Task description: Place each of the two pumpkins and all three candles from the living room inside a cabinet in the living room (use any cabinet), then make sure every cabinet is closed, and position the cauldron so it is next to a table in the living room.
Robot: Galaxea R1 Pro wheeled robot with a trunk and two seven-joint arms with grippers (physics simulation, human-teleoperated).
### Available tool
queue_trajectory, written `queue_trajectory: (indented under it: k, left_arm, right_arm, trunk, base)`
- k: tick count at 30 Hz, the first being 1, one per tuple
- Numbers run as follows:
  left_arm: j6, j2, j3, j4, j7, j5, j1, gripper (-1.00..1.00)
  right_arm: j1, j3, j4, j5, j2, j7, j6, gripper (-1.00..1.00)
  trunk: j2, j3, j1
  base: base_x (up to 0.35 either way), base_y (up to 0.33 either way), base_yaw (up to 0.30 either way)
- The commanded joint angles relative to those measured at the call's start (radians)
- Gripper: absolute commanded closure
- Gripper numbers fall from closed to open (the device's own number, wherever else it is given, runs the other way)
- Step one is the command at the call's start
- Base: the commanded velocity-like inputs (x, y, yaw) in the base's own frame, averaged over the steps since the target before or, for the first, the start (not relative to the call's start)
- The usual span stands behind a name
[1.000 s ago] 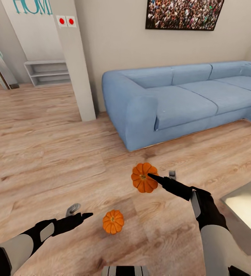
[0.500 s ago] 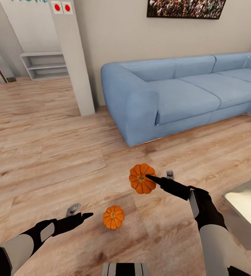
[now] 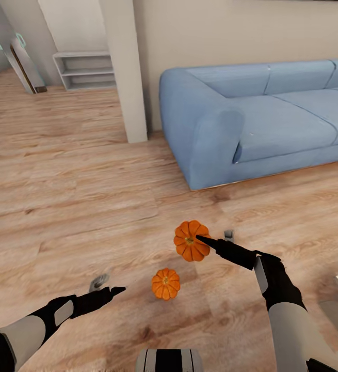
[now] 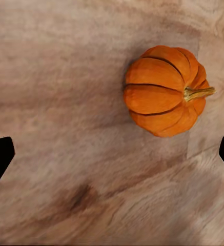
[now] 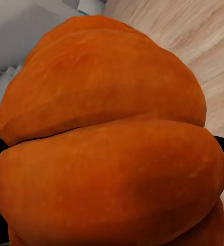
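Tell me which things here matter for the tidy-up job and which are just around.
For the job: held pumpkin in the right gripper; second pumpkin on the floor, near the open left gripper.

Just around: blue sofa, white pillar, low shelf.

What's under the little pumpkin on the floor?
The loose pumpkin sits on the wooden floor; its underside is hidden. The other pumpkin is in the right gripper.
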Motion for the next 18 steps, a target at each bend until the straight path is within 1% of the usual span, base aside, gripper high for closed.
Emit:
queue_trajectory:
  k: [1,4,8,11,18]
  left_arm:
    - [0.0,0.0,0.0,0.0,0.0,0.0,0.0,-1.0]
    - [0.0,-0.001,0.0,0.0,0.0,0.0,0.0,-1.0]
    - [0.0,-0.002,0.0,0.0,0.0,-0.001,0.0,-1.0]
    - [0.0,-0.002,0.0,0.0,0.0,-0.001,0.0,-1.0]
    - [0.0,-0.002,0.0,0.0,0.001,-0.001,0.0,-1.0]
  right_arm:
    - [0.0,0.0,0.0,-0.003,0.0,0.001,0.003,1.0]
    - [0.0,0.0,0.0,-0.003,0.0,0.001,0.004,1.0]
    - [0.0,0.0,0.0,-0.003,0.0,0.002,0.004,1.0]
    - [0.0,0.0,0.0,-0.004,0.0,0.002,0.003,1.0]
    - [0.0,0.0,0.001,-0.005,0.0,0.003,0.003,1.0]
  trunk:
    - [0.0,-0.004,0.0]
    - [-0.001,-0.016,0.002]
    - [-0.002,-0.031,0.003]
    - [-0.003,-0.042,0.005]
    - [-0.004,-0.065,0.008]
  base:
    - [0.0,0.0,0.179]
    - [0.0,0.0,0.07]
    - [0.0,0.0,-0.007]
    - [0.0,0.0,-0.155]
    - [0.0,0.0,-0.217]
